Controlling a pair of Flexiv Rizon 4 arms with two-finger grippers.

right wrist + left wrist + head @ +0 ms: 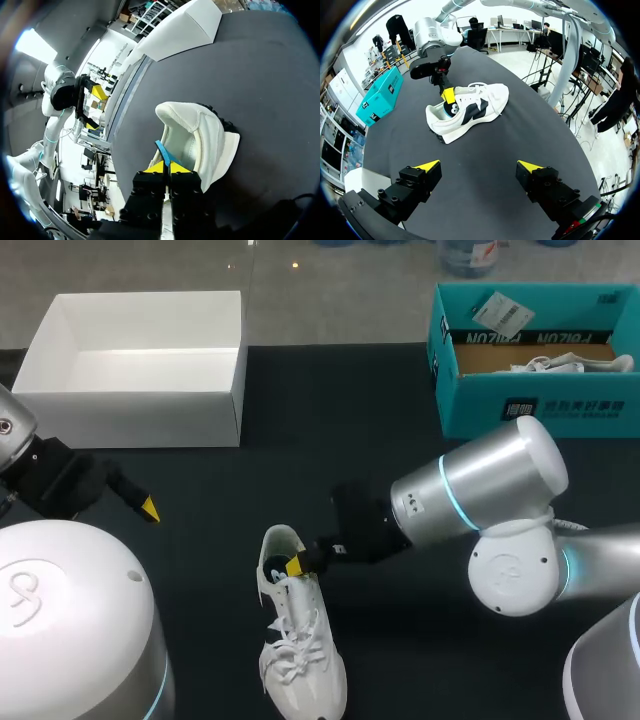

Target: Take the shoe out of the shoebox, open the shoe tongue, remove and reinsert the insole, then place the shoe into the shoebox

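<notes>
Workpiece: one white sneaker of mesh and smooth leather-like panels, with a padded heel collar, white laces and a dark marking on its side. It lies on the matte black table, outside both boxes, laces upward in the head view.

Right gripper: positioned at the heel opening of the white sneaker. In the right wrist view its yellow-tipped fingers are pressed together on a thin, flexible blue insole — the pinched edge stands up out of the shoe's cavity between the two tips.

Left gripper: fingers spread wide over bare table, well apart from the sneaker, with nothing between the wedge-shaped yellow tips.

Containers: an open, rectangular white shoebox of smooth card sits at the far left of the table. An open teal shoebox with a brown card interior sits at the far right — a second white shoe lies inside it. Both boxes are well apart from the sneaker.
</notes>
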